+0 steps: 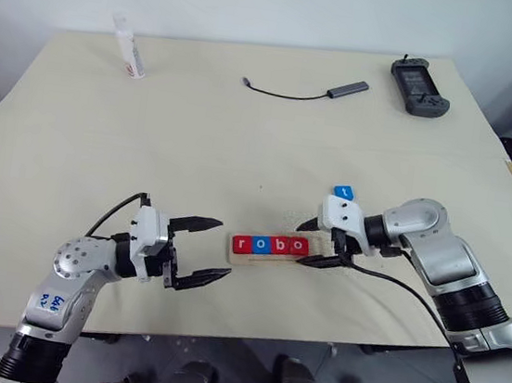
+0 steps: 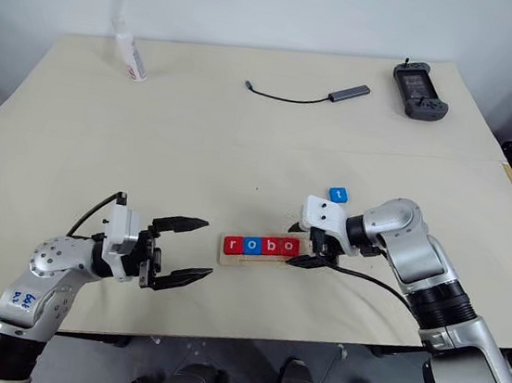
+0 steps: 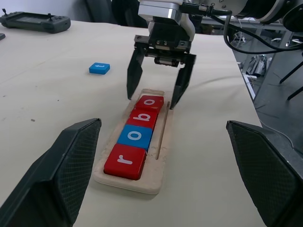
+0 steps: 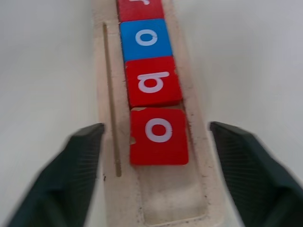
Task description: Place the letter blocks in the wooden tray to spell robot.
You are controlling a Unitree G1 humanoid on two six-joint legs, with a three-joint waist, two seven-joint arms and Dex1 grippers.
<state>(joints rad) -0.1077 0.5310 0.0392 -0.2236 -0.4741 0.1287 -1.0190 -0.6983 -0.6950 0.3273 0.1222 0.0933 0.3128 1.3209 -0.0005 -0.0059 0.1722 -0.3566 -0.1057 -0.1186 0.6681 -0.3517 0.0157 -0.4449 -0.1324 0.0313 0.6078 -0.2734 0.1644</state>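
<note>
Four tiles r-o-b-o sit in the wooden tray (image 3: 142, 182), right gripper (image 3: 155, 92) spread empty over the second o (image 4: 158, 136), so I'd lift clear before fetching the blue t (image 1: 343, 193) just behind.

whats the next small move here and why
Probably lift the open right gripper off the tray and reach for the blue t block lying on the table behind it: r, o, b, o are seated, and the last slot is empty.
</note>
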